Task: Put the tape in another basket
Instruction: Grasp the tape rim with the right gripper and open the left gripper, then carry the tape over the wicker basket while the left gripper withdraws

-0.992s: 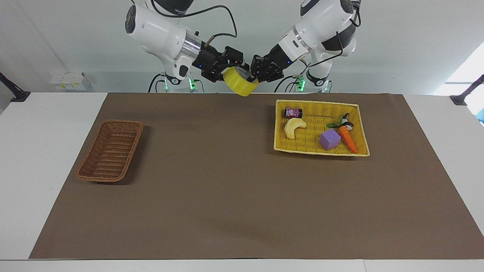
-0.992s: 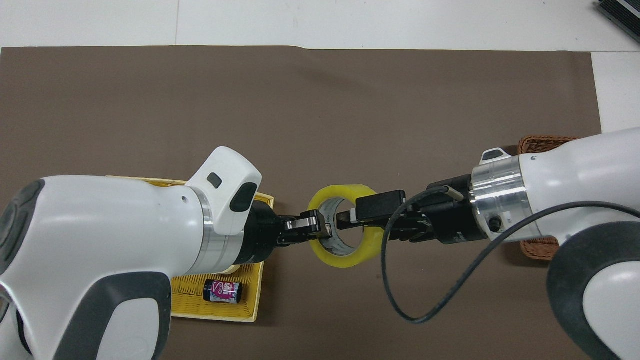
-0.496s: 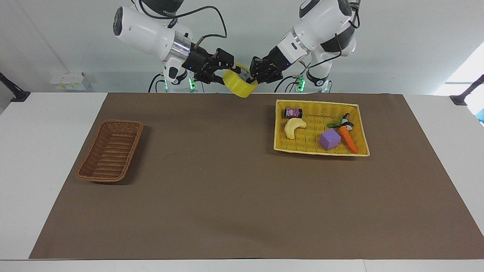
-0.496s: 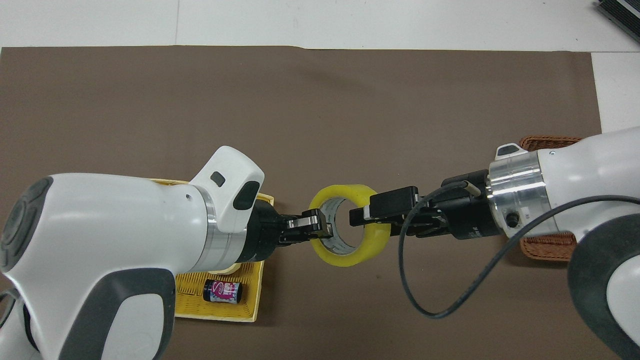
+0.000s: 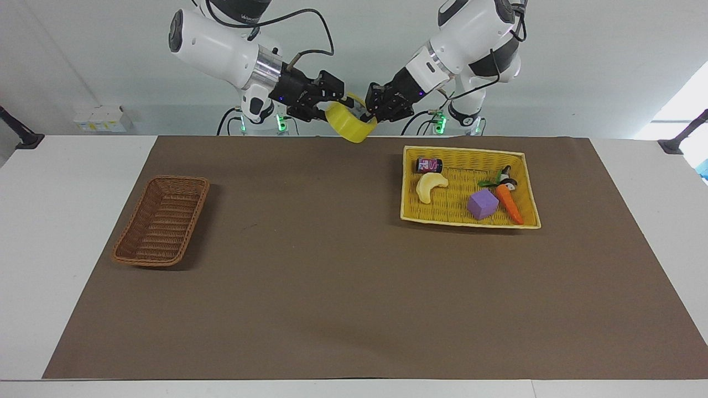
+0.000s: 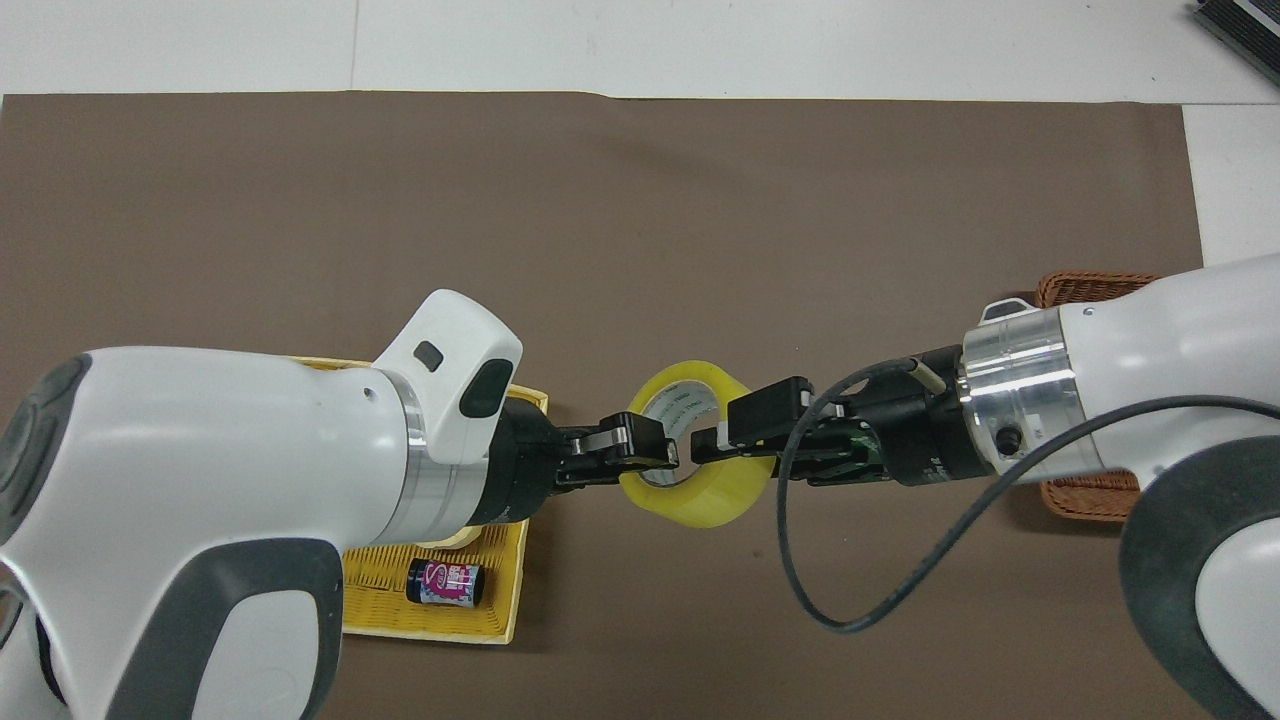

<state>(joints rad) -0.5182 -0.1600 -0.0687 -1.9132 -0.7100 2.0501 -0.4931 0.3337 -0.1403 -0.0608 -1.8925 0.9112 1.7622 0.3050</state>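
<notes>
The tape [image 5: 348,125] hangs in the air over the desk's [image 5: 343,265] edge nearest the robots, held between both arms. The left gripper [image 6: 655,456] is opening on one side of the roll's wall, the right gripper [image 6: 722,441] closing on the other. The brown basket [image 5: 161,220] sits at the right arm's end, the yellow tray [image 5: 530,188] at the left arm's.

No legible text, number or brand appears in either view. The small can [image 6: 445,583] in the yellow tray [image 6: 500,600] carries a pink and white printed label whose characters cannot be read. Faint printing on the inner core of the tape [image 6: 697,466] is also unreadable.
</notes>
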